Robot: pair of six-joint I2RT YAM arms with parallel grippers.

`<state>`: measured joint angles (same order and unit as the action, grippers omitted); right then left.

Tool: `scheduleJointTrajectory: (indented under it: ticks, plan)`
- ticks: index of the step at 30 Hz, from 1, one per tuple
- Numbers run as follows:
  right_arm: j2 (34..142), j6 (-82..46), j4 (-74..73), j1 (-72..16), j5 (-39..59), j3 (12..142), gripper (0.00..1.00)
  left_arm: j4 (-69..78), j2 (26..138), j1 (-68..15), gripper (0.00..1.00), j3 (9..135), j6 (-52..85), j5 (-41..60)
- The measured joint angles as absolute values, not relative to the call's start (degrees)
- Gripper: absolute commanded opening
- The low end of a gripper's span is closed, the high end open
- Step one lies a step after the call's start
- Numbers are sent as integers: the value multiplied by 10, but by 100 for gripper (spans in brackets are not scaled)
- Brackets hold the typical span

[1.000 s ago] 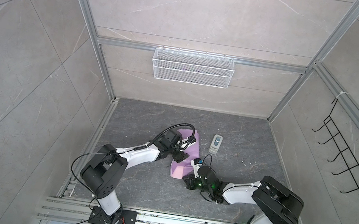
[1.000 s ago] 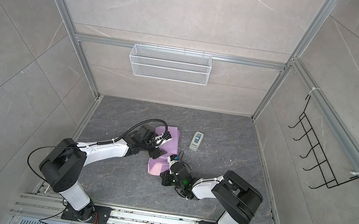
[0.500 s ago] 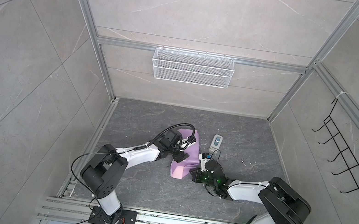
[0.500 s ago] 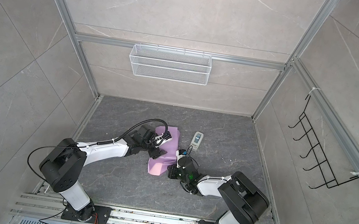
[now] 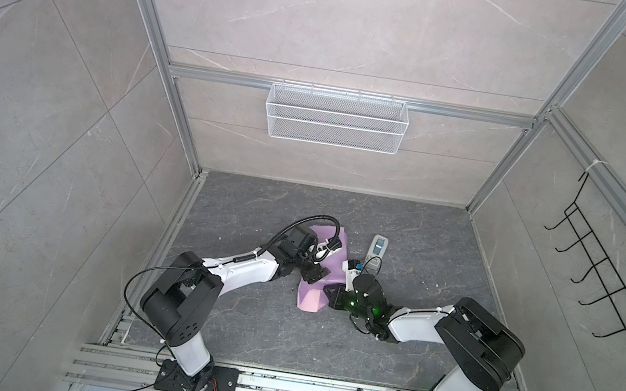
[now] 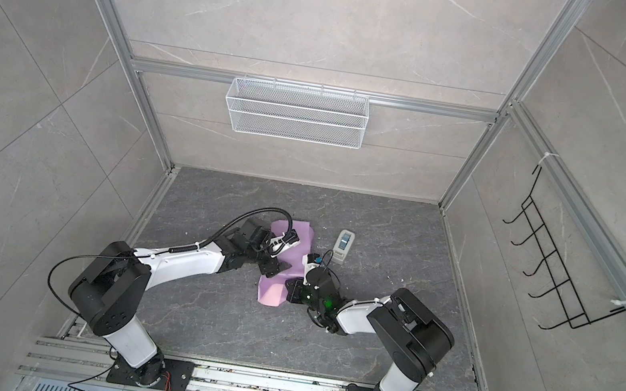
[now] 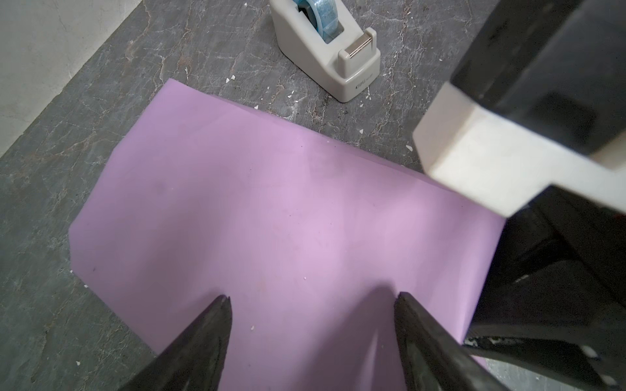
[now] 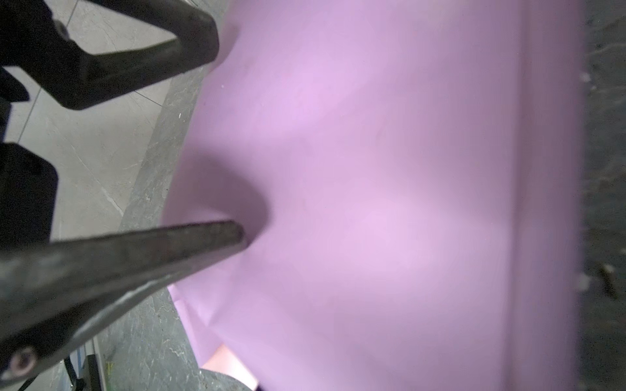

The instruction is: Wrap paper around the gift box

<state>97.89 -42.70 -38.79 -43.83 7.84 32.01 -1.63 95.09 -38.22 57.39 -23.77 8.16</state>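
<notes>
Left of centre in both top views: left gripper (image 5: 310,281) over the paper (image 5: 311,302), fingers (image 7: 210,338) spread wide with nothing between them, tips over the lilac face; can't tell if they touch. Paper sits folded mid-floor, lilac up, with a pink sliver at the bottom edge of the right wrist view. Gift box not visible. Right gripper (image 5: 332,294) at the paper's right edge, fingers pinched together, tip against the sheet, gripping nothing. Tape dispenser (image 5: 376,250) up-right, apart from the paper.

Paper (image 7: 288,220) lilac, pink underside; tape dispenser (image 7: 325,64) grey-white, roll (image 7: 320,15) blue; floor (image 7: 50,321) dark grey, veined.
</notes>
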Motion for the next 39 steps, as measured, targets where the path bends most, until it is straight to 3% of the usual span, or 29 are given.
scheduleJointTrajectory:
  ticks: [8, 13, 18, 23, 32, 39]
  plan:
    - [964, -429, -386, -435, 88, 309, 15, -22, 952, -382, 82, 579, -237, 82]
    - [861, -408, -325, -398, 111, 265, 22, -25, 949, -382, 84, 580, -226, 81]
    - [739, -364, -220, -349, 130, 268, 36, -31, 925, -383, 86, 569, -192, 79]
    - [748, -344, -158, -300, 168, 328, 54, -21, 860, -375, 86, 543, -101, 60]
    - [909, -383, -135, -272, 204, 462, 65, -22, 842, -256, 65, 520, 181, 98]
    - [956, -409, -131, -272, 230, 478, 61, -9, 911, -264, 52, 518, 295, 198]
